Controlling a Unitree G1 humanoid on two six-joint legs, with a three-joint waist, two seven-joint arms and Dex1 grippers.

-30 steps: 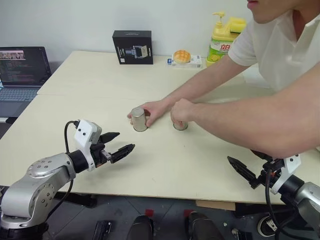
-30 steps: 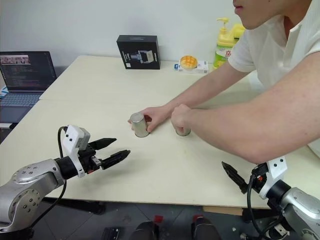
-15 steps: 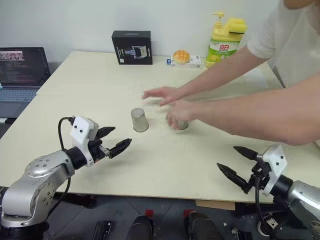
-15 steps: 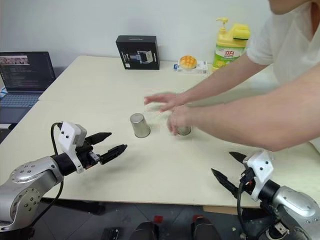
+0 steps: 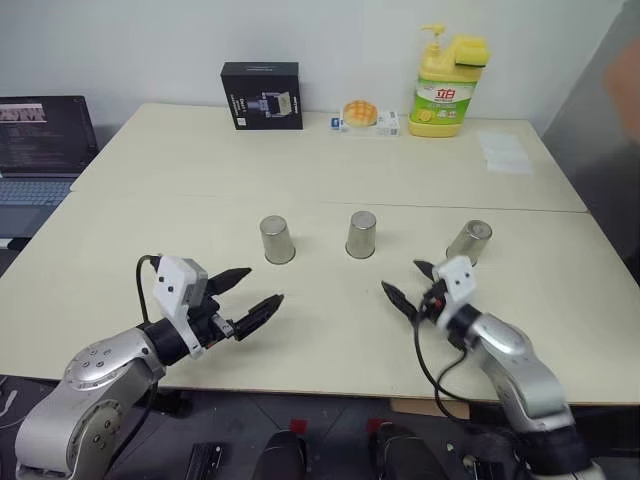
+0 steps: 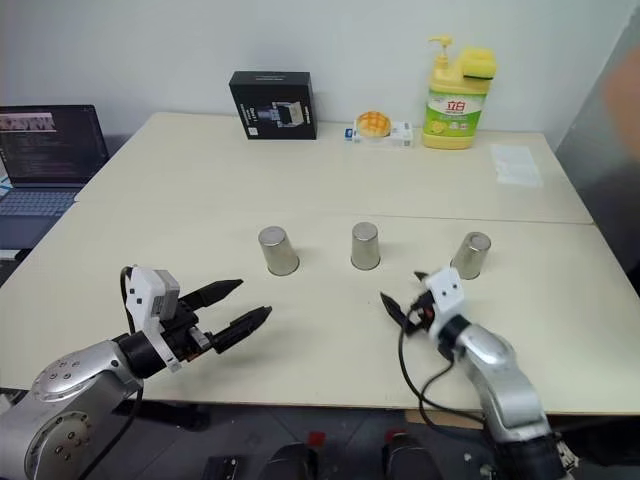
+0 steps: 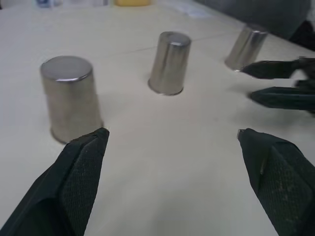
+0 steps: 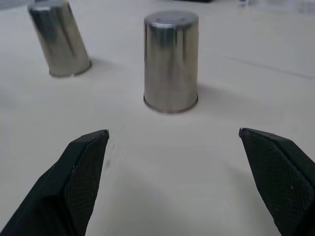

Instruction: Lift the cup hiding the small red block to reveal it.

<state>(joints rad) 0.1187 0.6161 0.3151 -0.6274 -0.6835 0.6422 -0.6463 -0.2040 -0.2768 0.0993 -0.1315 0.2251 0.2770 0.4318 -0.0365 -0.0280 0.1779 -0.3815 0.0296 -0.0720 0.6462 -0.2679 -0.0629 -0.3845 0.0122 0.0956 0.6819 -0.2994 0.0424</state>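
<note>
right pincer [image 5: 412, 287] released, aimed at middle cup [image 5: 361, 234] straight ahead, upright | left pincer [image 5: 247, 297] released, farther off | block hidden

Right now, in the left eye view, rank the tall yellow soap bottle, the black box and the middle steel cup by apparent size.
1. Tall yellow plastic soap bottle, largest.
2. Black cardboard box, close behind; wider but shorter.
3. Middle brushed-steel cup, smallest, though nearer the camera than both.
</note>
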